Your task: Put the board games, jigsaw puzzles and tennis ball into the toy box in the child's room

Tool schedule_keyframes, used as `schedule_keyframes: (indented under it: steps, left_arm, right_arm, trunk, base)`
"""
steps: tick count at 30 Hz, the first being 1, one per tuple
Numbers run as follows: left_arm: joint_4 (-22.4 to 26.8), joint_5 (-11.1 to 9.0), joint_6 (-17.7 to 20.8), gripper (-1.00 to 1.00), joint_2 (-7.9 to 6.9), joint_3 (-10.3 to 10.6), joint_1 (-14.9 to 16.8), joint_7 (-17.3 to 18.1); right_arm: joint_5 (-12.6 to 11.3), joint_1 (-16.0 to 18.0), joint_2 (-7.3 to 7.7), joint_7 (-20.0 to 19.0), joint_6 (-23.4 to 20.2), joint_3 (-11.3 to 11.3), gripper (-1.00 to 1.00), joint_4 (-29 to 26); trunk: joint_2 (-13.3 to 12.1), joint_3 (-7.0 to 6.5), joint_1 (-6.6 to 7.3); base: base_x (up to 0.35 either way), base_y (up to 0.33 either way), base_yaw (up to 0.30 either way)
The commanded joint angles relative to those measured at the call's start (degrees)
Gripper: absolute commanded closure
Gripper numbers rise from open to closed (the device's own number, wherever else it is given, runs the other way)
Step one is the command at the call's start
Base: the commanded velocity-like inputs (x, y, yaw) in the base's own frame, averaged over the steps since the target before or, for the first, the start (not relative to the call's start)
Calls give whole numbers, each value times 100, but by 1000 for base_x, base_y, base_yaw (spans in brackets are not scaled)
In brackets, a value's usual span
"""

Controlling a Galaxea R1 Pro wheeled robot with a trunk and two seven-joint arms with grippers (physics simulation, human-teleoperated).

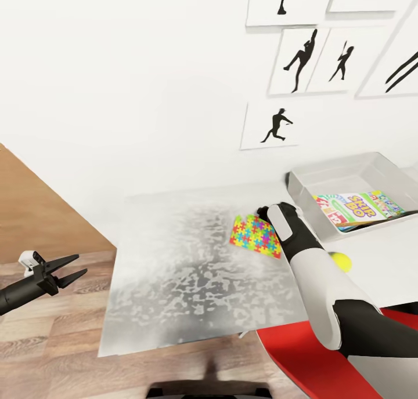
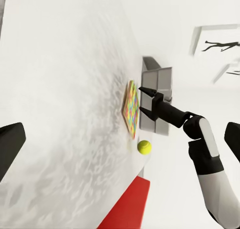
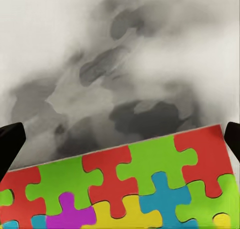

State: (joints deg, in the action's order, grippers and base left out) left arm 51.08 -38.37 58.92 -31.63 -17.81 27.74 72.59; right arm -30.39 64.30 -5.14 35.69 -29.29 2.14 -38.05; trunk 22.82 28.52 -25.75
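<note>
At frame centre-right | right gripper (image 2: 143, 100) jaws spread, just above puzzle (image 1: 256, 236) on tabletop (image 1: 174, 283) | nearer arm | left gripper (image 1: 68, 270) released, far lower left

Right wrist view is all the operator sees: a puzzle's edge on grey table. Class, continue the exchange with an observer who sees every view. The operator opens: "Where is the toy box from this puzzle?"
Observer: The toy box stands on the table just past the puzzle, toward your right.
Operator: Is anything in it?
Observer: Yes, a board game lies flat inside.
Operator: And the ball?
Observer: The tennis ball lies on the table beside your right forearm, apart from the puzzle. Your right pincer is open over the puzzle.
</note>
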Motion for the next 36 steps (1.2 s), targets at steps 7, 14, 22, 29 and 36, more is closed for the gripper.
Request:
schedule_keyframes:
  steps: [7, 14, 22, 29, 36]
  left_arm:
    - [-2, -5, 40, -100, -6, -3, 3, 10]
    - [-2, -6, 40, -100, -9, -7, 3, 10]
    - [-2, -7, 40, -100, -10, -12, 3, 11]
    - [-2, -6, 40, -100, -10, -20, 3, 18]
    - [-2, -6, 42, -100, -10, -21, 3, 19]
  right_arm:
    - [-37, 3, -4, 34, -15, 15, -100, -9]
    - [-37, 3, -5, 34, -15, 15, -100, -9]
    - [-37, 3, -17, 34, -15, 15, -100, -9]
    - [-37, 3, -33, 34, -15, 15, -100, -9]
    - [-37, 3, -62, 34, -15, 15, -100, -9]
  trunk:
    - [10, 9, -3]
    - [10, 9, -3]
    - [10, 9, -3]
    - [10, 9, -3]
    - [10, 9, -3]
  base:
    - [-31, 136, 0]
    - [-140, 10, 0]
    - [-174, 95, 0]
    - [-115, 251, 0]
    - [-101, 261, 0]
